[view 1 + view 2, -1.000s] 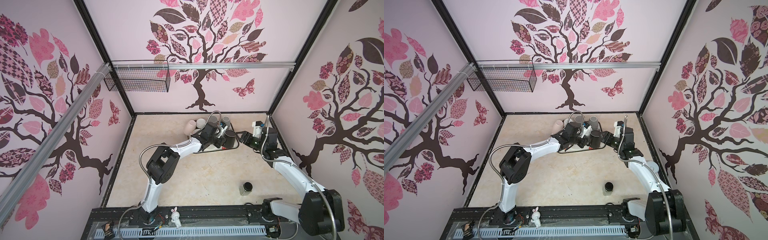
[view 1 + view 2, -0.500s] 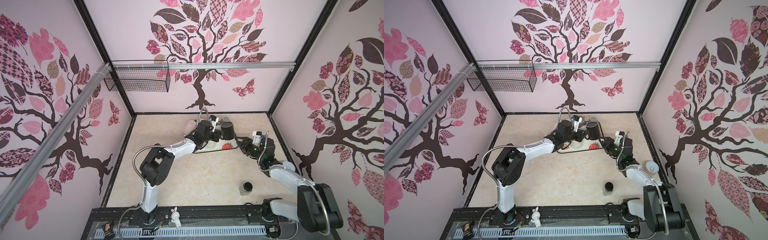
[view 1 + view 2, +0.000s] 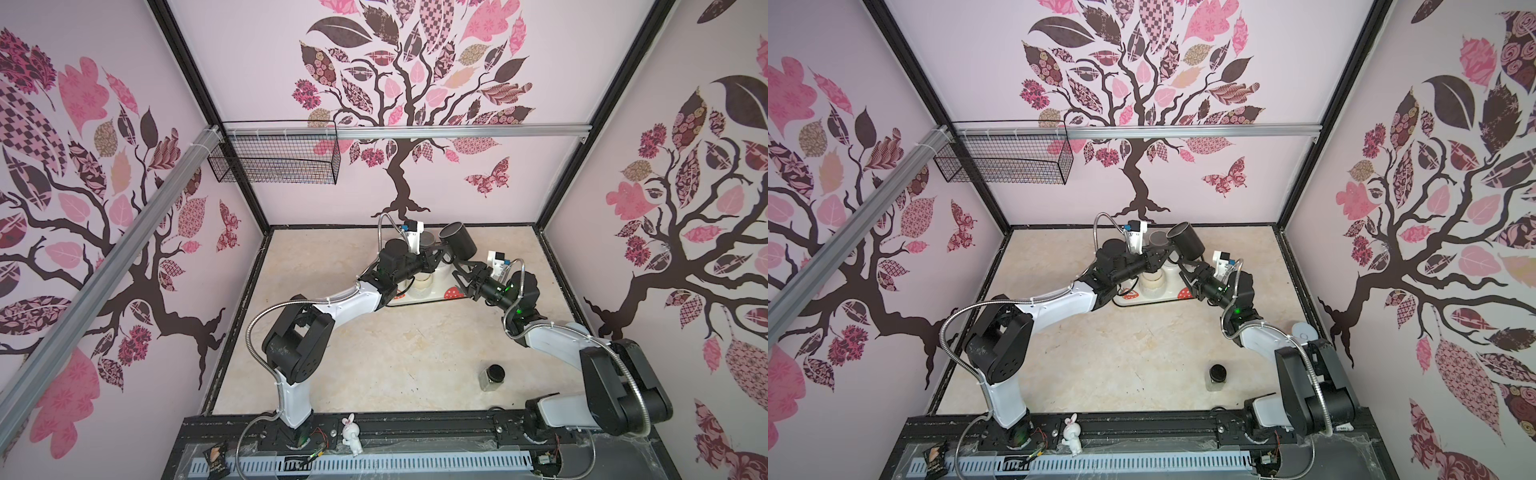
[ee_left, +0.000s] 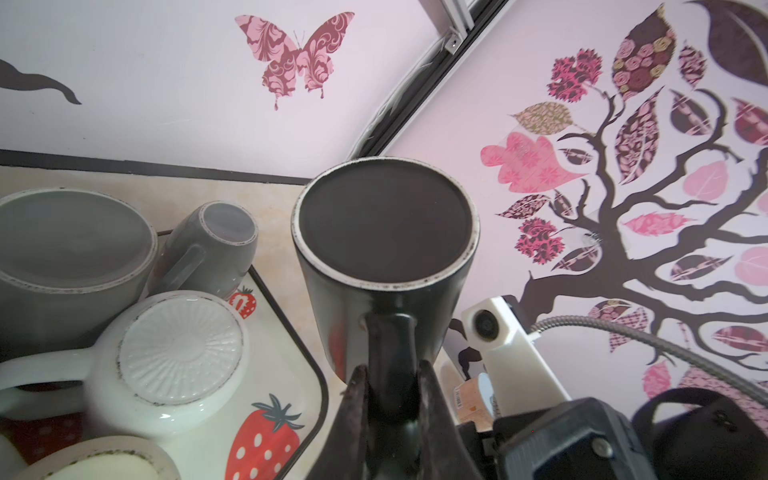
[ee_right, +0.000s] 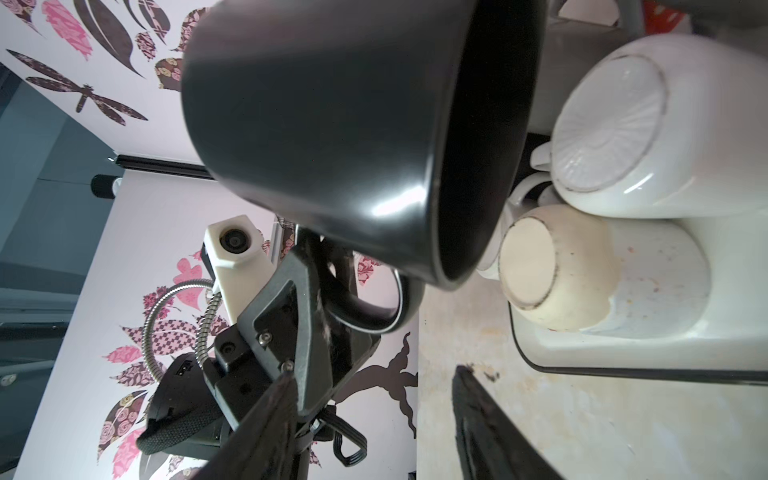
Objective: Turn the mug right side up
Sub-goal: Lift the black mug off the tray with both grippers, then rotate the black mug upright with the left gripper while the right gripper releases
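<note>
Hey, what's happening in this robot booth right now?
The left claw grips the black mug by its handle, lifted in the air by the strawberry tray, tilted with its base up and mouth facing down. The right claw hovers open close beside it, holding nothing. On the tray, other mugs sit upside down.

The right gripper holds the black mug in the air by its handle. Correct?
No: the left gripper holds the black mug in the air by its handle, as the left wrist view shows. The right gripper is open and empty.
</note>
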{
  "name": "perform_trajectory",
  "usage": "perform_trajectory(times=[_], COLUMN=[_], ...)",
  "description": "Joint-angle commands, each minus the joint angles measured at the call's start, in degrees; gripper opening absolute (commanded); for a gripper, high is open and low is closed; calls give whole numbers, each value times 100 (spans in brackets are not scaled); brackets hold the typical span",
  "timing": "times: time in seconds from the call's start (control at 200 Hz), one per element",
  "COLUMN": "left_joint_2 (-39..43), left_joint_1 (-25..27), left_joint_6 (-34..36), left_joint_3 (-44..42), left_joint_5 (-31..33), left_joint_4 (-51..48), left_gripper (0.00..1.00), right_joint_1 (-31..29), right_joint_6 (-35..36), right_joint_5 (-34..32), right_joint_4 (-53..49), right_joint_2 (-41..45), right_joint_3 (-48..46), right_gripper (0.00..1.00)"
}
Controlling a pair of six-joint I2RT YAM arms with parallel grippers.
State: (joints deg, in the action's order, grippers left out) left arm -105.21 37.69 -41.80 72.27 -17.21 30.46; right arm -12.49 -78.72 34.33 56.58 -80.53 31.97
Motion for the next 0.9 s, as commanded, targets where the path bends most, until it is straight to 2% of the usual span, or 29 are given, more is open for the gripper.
perform_trajectory(times=[0.0,0.2,0.455,0.59,0.67,0.76,0.895], left_joint_2=[572,768,899,954,1019,1127,1268], left_joint_1=[-60,-69,-86,-91,-95,-106,-130], left_joint_6=[-430,-908,-1175,-1375,-1448,-1498,-1587], left_joint_3=[-146,-360,-533,-670,-798,-964,-1146], left_joint_5=[-180,-403,-629,-711,-705,-652,-617], left_joint_4=[1041,1371,1544,1771,1842,1872,1824], left_gripper=[0,0,0,0,0,0,0], right_joint_1=[-103,-166,-201,-221,-217,-226,-236], right_joint_6=[-385,-604,-1243,-1591,-1638,-1524,-1244], right_joint_5=[152,238,415,354,286,210,149], right_joint_4=[918,1173,2056,2602,2762,2770,2629], right_joint_2=[-196,-341,-710,-897,-942,-882,-724], right_joint_3=[280,519,777,898,964,974,969], right_gripper=[62,63,57,47,37,25,13])
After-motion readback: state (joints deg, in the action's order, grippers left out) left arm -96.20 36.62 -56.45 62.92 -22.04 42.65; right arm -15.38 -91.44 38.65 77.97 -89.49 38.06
